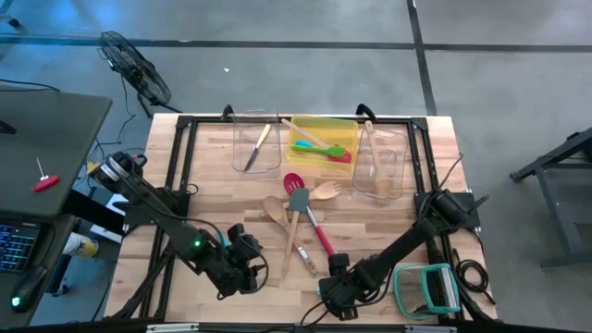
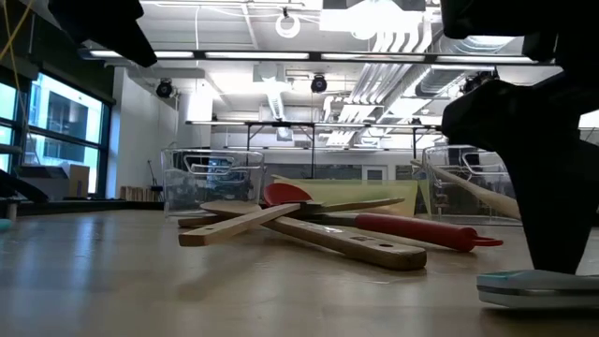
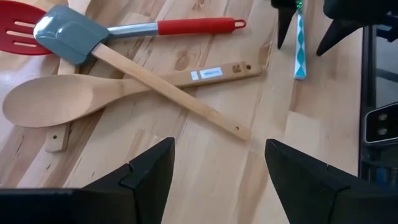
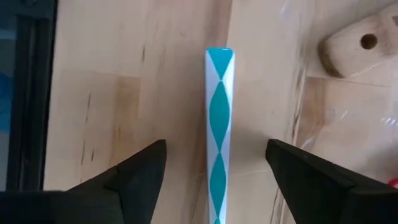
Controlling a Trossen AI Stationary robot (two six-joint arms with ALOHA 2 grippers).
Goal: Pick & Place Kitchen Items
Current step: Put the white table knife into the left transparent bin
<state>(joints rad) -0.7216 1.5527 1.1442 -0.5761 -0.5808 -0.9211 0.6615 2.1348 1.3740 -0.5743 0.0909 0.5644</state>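
Observation:
A slim utensil handle with a teal and white diamond pattern [image 4: 219,112] lies flat on the wooden table near its front edge. My right gripper [image 4: 216,146] points down over it, open, one finger on each side, touching nothing that I can see. The left wrist view also shows this handle [image 3: 300,50] between those fingers. My left gripper [image 3: 217,146] hangs open above bare table, left of a crossed pile: a wooden spoon [image 3: 74,96], a grey spatula with a wooden handle [image 3: 71,34] and a red slotted turner [image 3: 18,34]. They lie across one another on the table.
At the back stand a clear bin [image 1: 256,146] holding a knife, a yellow bin [image 1: 324,143] with coloured utensils, and a second clear bin [image 1: 384,162] with wooden ones. A green-framed wire rack [image 1: 425,289] sits at the front right corner, beside my right arm.

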